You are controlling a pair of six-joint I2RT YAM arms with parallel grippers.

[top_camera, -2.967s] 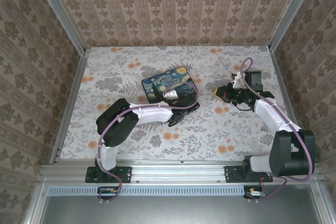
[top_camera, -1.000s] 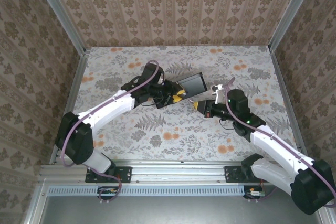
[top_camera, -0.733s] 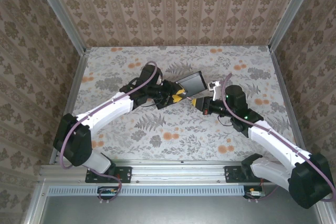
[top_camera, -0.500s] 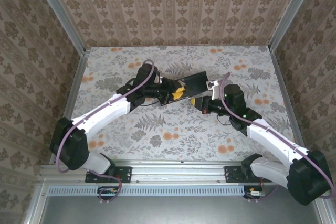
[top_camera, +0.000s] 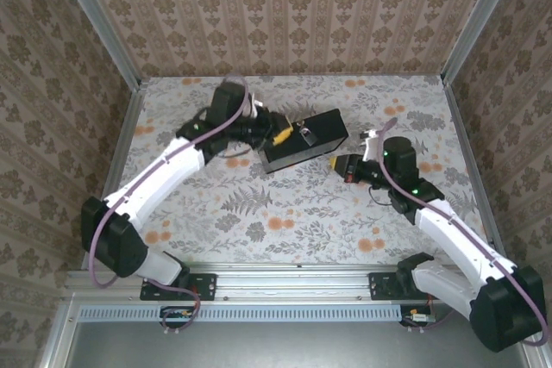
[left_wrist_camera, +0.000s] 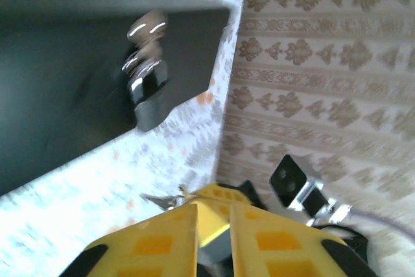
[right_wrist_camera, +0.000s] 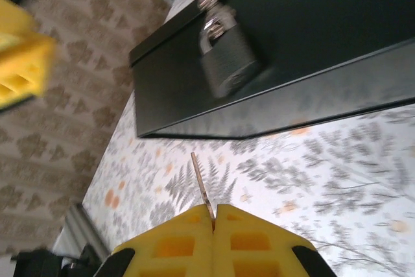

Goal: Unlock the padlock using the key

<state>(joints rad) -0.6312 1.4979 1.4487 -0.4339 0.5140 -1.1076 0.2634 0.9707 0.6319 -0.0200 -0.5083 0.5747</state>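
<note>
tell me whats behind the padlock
The padlock hangs against the black box's dark side wall. The patch of wall right behind it is covered, and the box's inside is hidden.

White shells and black joints make up the left arm (top_camera: 164,174) and right arm (top_camera: 448,228), with a lilac cable (top_camera: 95,243) looping along each. Black base plates (top_camera: 178,287) sit on the aluminium rail (top_camera: 293,280). Beyond the rail, the left gripper (left_wrist_camera: 214,215) and right gripper (right_wrist_camera: 214,215) have yellow fingers (left_wrist_camera: 152,244) with square recesses.

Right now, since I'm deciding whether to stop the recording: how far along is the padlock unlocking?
Done: the right gripper has the key pinched, blade pointing toward the box. In hand: lining that key up with the grey padlock, with the left gripper beside the box. Left: the key is clear of the padlock, which looks closed on the box; it needs inserting and turning.
</note>
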